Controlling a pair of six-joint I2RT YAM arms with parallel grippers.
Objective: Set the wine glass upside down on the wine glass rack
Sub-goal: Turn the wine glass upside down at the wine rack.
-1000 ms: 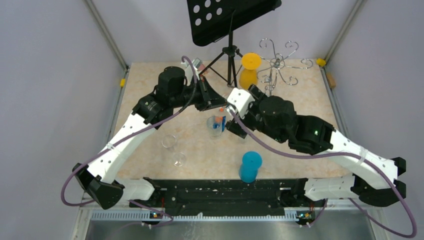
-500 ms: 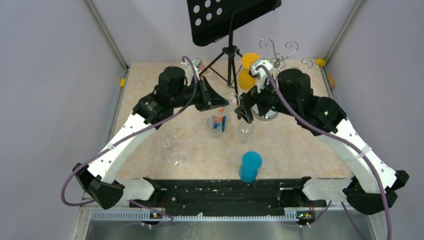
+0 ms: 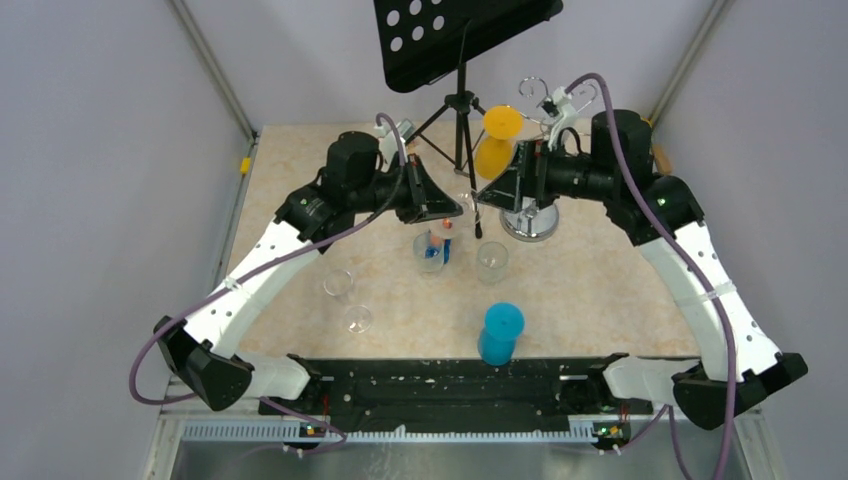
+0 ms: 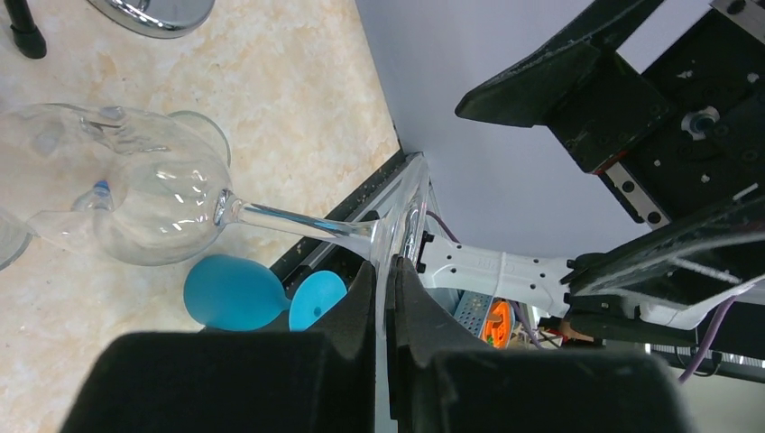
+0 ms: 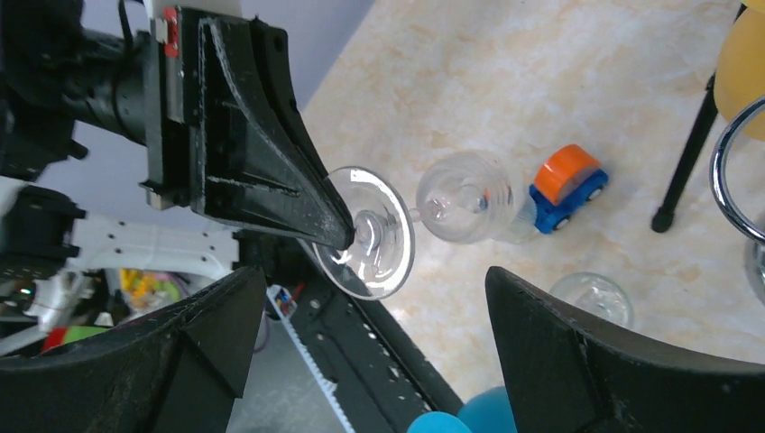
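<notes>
My left claw (image 4: 383, 271) clamps the wine glass (image 4: 162, 212) by its foot, mid-frame; my right claw (image 3: 492, 195) gapes. It looks light, slick and brittle: I'd take the stem.

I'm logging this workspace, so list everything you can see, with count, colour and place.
wine glass: one, clear, held upside down above mid-table
wine glass rack: one, chrome, far right
music stand: one, black, far centre
orange goblet: one, beside the rack
blue goblet: one, near edge
toy car: one, blue and orange, mid-table
small glasses: two, clear, near the toy car
other glassware: clear, left of centre, count unclear
table: one, beige
left gripper: jaws shut on the glass's foot
right gripper: jaws open, facing the glass
</notes>
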